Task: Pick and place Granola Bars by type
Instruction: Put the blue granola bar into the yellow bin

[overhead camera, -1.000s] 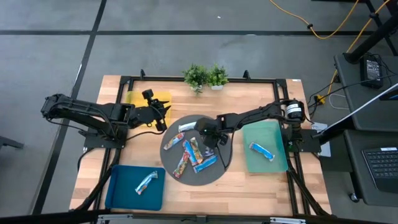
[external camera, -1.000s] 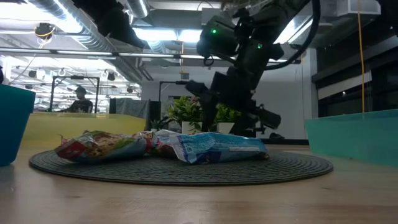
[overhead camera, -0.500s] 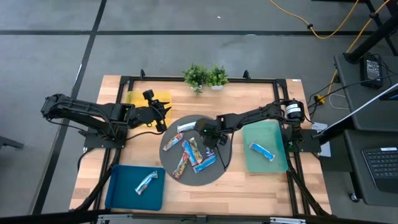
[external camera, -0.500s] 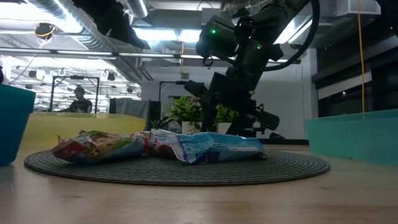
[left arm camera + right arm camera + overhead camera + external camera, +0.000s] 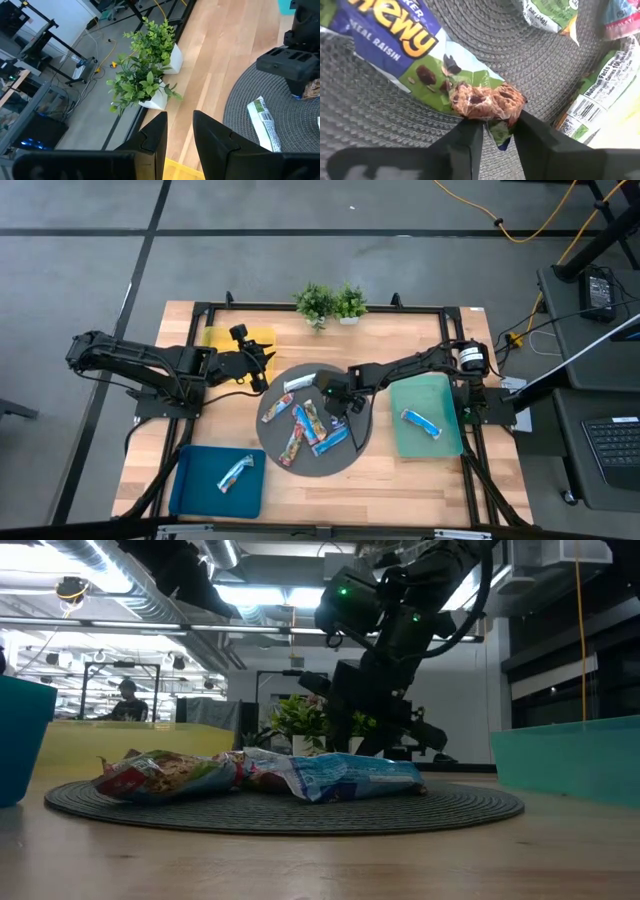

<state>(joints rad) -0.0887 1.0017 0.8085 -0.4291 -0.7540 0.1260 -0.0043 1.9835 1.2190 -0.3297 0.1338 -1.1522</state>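
Note:
Several granola bars lie flat on a round grey woven mat [image 5: 355, 442]: a silver one [image 5: 300, 383], blue ones [image 5: 330, 442] and multicoloured ones [image 5: 290, 448]. My right gripper [image 5: 335, 406] is low over the mat, shut on the end of a blue-and-green bar [image 5: 415, 55]; it also shows in the low view [image 5: 360, 735]. My left gripper [image 5: 264, 366] waits open and empty by the yellow tray [image 5: 240, 340], its fingers a little apart in the left wrist view [image 5: 180, 135]. My right gripper pinches the crumpled end [image 5: 487, 102] of the blue-and-green bar's wrapper between its two fingers [image 5: 465, 137]. The fingers slant down from the table's right side. The rest of the bar lies flat on the grey mat [image 5: 380, 125].
A blue tray [image 5: 200, 480] at the near left holds one bar [image 5: 235, 472]. A green tray [image 5: 445, 395] at the right holds one blue bar [image 5: 420, 421]. Two potted plants [image 5: 330, 304] stand at the far edge. Bare wood lies near the front edge.
My right gripper has shifted slightly toward the table's left over the grey mat. The bars and the mat have barely moved.

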